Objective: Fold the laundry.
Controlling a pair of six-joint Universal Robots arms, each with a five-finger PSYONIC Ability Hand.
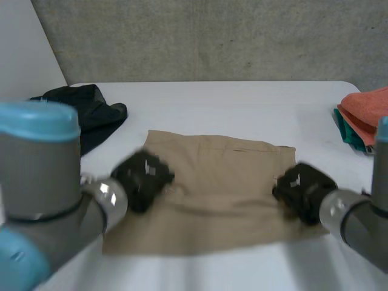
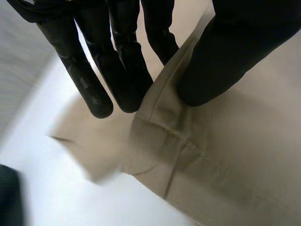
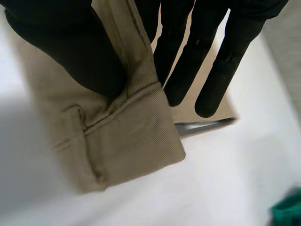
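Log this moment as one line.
left hand: pinches tan garment, left edge | right hand: pinches its right edge | dark cloth: aside

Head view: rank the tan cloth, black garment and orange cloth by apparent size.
1. tan cloth: clearly largest.
2. black garment: smaller, but farther from the camera.
3. orange cloth: smallest as seen, though the view's edge cuts it off, so its rank against the black garment is unsure.

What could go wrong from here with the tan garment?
1. Left hand and right hand each pinch just a side hem of the tan garment; it may slip on lifting.
2. A lower layer lies loose beyond the left fingers; layers could separate.
3. The black garment sits near the far corner; might snag.
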